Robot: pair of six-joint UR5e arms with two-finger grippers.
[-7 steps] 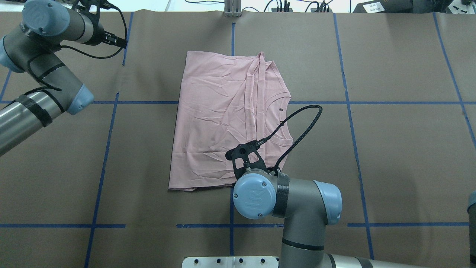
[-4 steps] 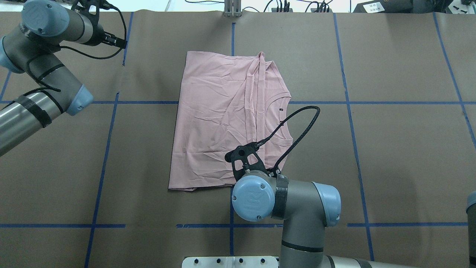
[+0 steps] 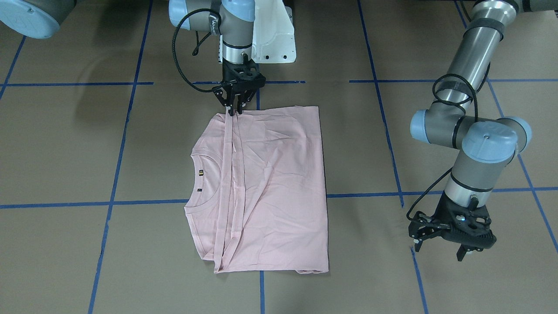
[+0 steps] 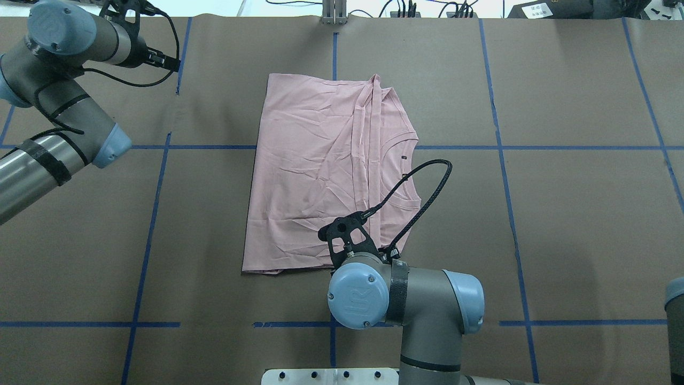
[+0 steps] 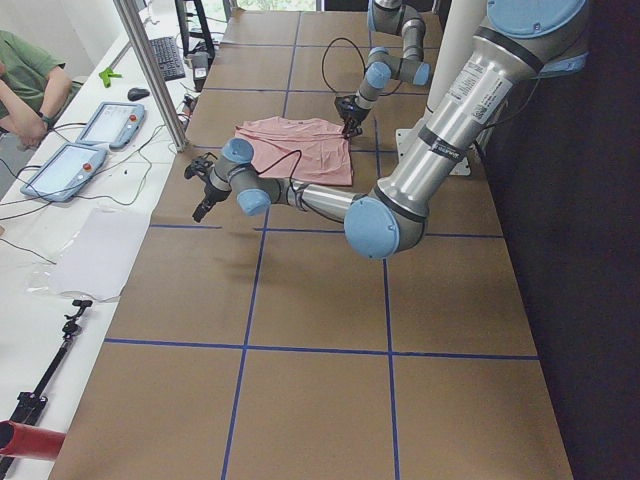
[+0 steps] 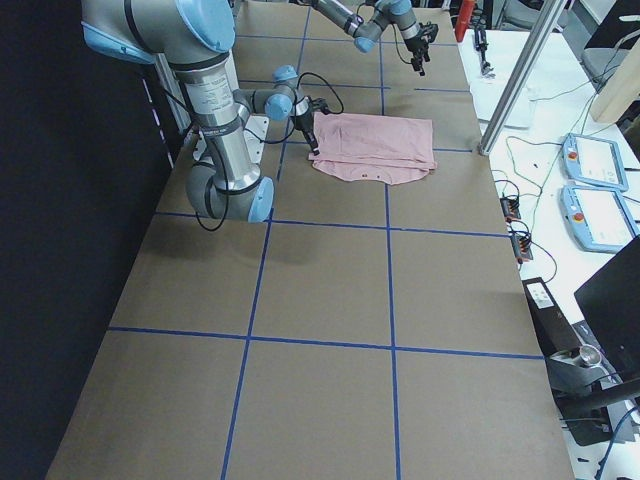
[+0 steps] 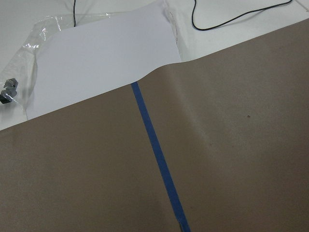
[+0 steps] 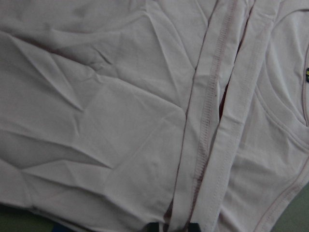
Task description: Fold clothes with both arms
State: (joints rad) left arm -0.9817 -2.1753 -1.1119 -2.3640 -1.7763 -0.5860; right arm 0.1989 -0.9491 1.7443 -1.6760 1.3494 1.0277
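1. Front-facing view: the pink T-shirt lies flat mid-table, plain side up and part folded. Its long axis runs from the robot's side to your side. Its collar points to the robot's right. The right gripper sits at the shirt edge nearest the robot. Its fingers are drawn close on the end of the stitched hem bands and are still part open, not yet clenched on fabric. The left gripper hangs with fingers spread and holds nothing. It is well apart from the shirt, off its hem side.
2. Overhead view: the right arm hides its own gripper. The shirt stretches straight ahead of it, away from the robot. The left arm is off at the far left corner.
3. Exterior left view: the near arm's gripper is over bare table, beside the shirt but not touching it.
4. Exterior right view: the near arm reaches the shirt's close edge. Details are too small to read.
5. Left wrist view: you get only brown table, a blue tape line and a white sheet. No shirt shows.
6. Right wrist view: fabric fills the frame and the hem bands run up from the bottom edge. The right arm is clearly the nearer one. A fold along the long axis likely goes away from the robot.
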